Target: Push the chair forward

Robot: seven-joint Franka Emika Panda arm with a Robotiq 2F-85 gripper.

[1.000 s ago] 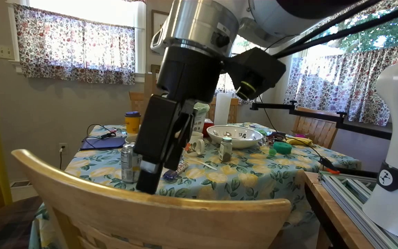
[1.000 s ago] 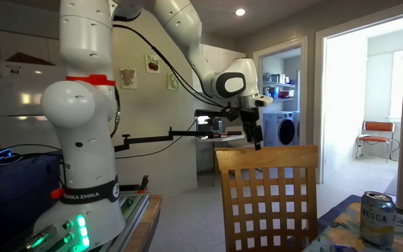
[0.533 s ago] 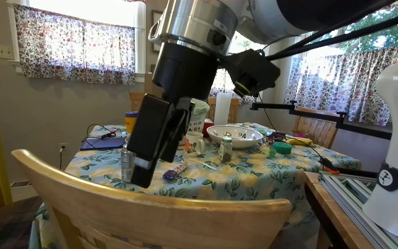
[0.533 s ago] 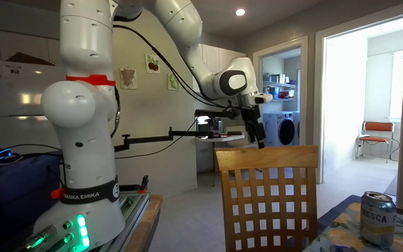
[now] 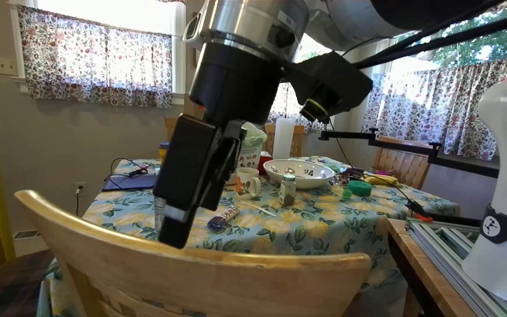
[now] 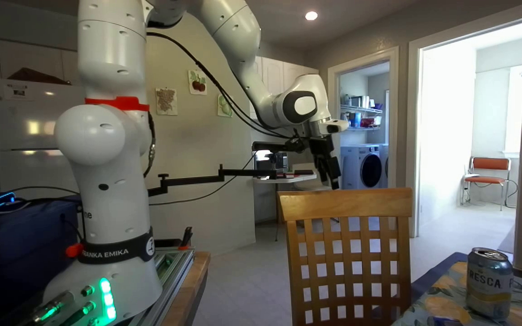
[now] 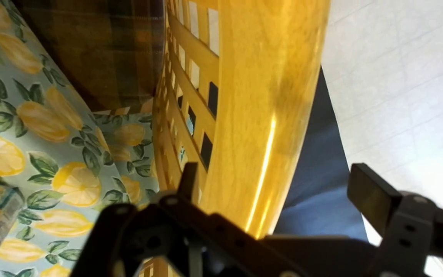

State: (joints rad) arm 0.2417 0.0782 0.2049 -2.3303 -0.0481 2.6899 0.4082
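The light-wood chair shows its curved top rail (image 5: 218, 275) in an exterior view, with its lattice back below. Its rail (image 6: 347, 204) also shows in an exterior view, and the rail (image 7: 260, 107) runs through the middle of the wrist view. My gripper (image 5: 194, 215) points down over the rail, tilted. In the wrist view the jaws (image 7: 279, 188) are wide apart with nothing held; the rail passes between them from this angle. In an exterior view the fingertips (image 6: 332, 181) end right at the rail's top edge. Whether they touch it I cannot tell.
A table with a lemon-print cloth (image 5: 324, 224) stands beyond the chair. On it are a can (image 6: 490, 283), a mug (image 5: 247, 182), a jar (image 5: 287, 190), a wrapped bar (image 5: 224, 218) and a bowl (image 5: 299, 174). Another chair (image 5: 401, 165) stands at the back.
My gripper has risen slightly at the rail and moved left, nearer the camera behind the chair. Its fingertip no longer overlaps the rail's table-facing side. The chair has not moved.
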